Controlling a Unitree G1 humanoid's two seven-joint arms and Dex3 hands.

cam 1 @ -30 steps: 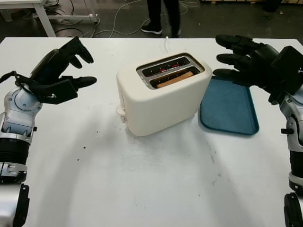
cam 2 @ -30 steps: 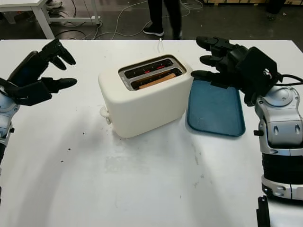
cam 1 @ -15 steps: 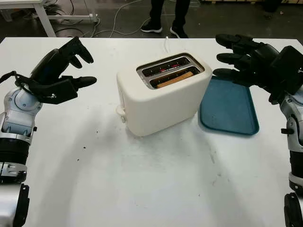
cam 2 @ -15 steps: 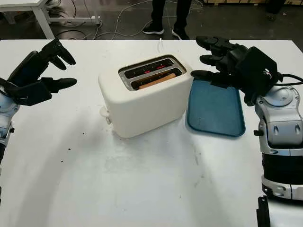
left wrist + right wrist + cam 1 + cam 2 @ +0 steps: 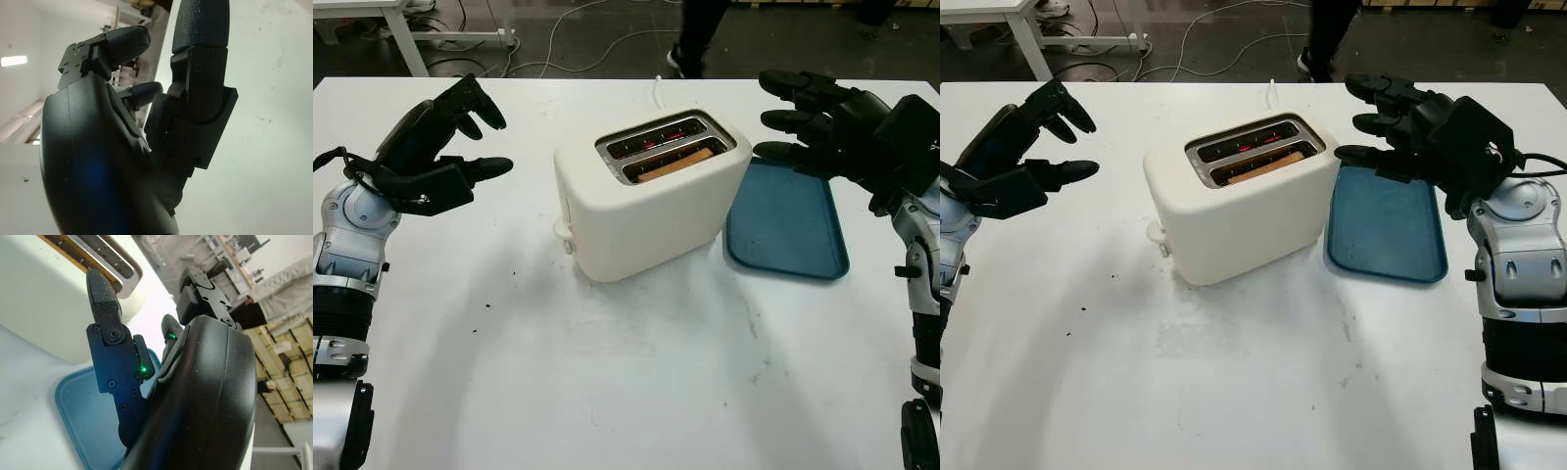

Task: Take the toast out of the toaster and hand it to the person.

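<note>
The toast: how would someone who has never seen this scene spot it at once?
Find the cream toaster in the middle of the white table, just left of the blue tray. It has two top slots. The toast is the tan strip in the nearer one; the farther slot shows only dark metal and a red glow.

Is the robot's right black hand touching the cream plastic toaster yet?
Apart. The left eye view shows the right hand above the blue tray's far edge, its thumb tip very close to the toaster's edge.

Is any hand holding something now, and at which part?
Nothing is held. The left hand and right hand are open, either side of the toaster; the toast sits in its slot.
</note>
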